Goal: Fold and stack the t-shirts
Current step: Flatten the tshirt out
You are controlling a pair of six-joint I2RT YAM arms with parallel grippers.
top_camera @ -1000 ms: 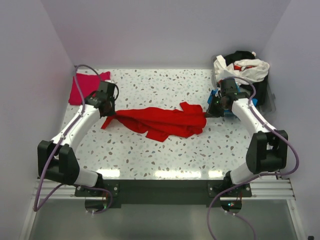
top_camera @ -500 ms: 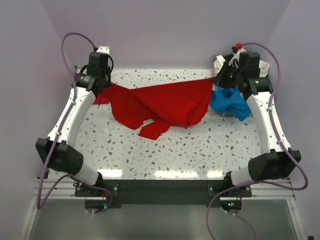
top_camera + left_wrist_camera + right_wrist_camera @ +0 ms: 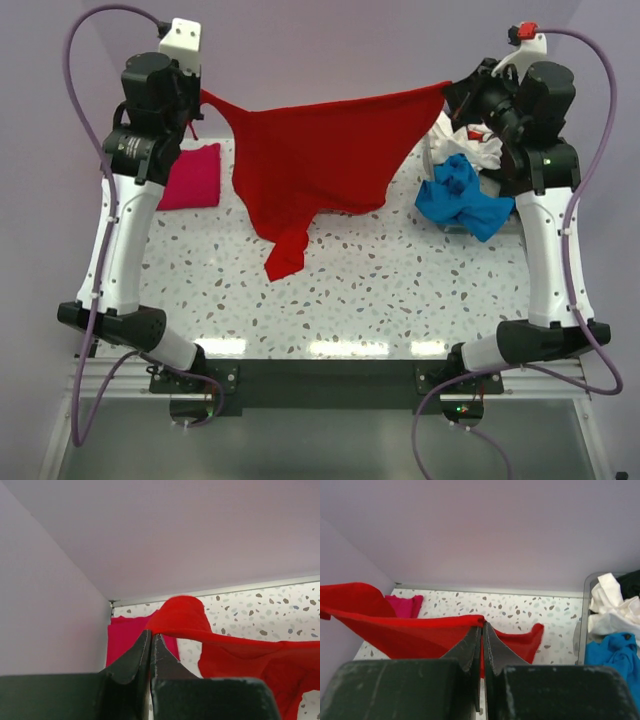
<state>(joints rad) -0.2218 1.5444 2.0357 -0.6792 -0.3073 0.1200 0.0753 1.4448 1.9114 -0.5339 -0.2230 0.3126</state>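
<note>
Stretching left to right, the red t-shirt (image 3: 320, 150) hangs between left claw (image 3: 196, 97) and right claw (image 3: 452, 90), both clamped on its edge.

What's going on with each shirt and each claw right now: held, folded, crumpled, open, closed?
red t-shirt, unfolded, hanging stretched between both grippers.
pink t-shirt, folded, flat on the table.
blue t-shirt, crumpled.
white t-shirt, crumpled behind the blue one.
left gripper, shut on the red t-shirt.
right gripper, shut on the red t-shirt.
</note>
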